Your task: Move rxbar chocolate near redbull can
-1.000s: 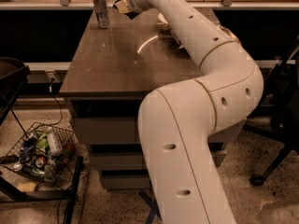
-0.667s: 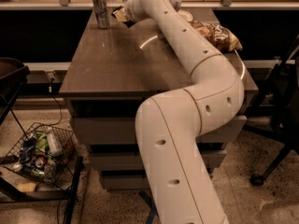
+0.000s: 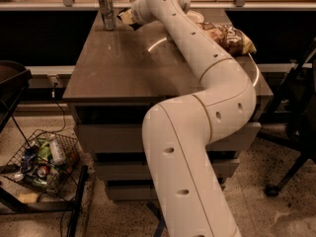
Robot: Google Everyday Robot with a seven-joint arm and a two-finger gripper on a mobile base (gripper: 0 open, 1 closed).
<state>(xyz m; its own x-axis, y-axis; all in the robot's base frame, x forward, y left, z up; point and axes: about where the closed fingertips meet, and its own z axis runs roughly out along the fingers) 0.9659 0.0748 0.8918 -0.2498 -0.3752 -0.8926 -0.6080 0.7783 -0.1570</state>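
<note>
The redbull can (image 3: 105,11) stands upright at the far left corner of the brown table (image 3: 123,68). My gripper (image 3: 126,18) is at the end of the long white arm, low over the table's far edge, just right of the can. It is opening around the rxbar chocolate (image 3: 129,17), a small dark bar with pale marks that shows at the gripper's tip. The bar is a short gap from the can and does not touch it. The arm hides part of the bar and the table behind it.
A tan-and-brown chip bag (image 3: 230,37) lies at the table's right side. A white bowl (image 3: 195,17) sits behind the arm. A wire basket of trash (image 3: 43,160) stands on the floor at left, and a dark chair (image 3: 296,132) at right.
The arm has swung left and stretched out along the table. The gripper with the bar has come down a little and closer to the can.
</note>
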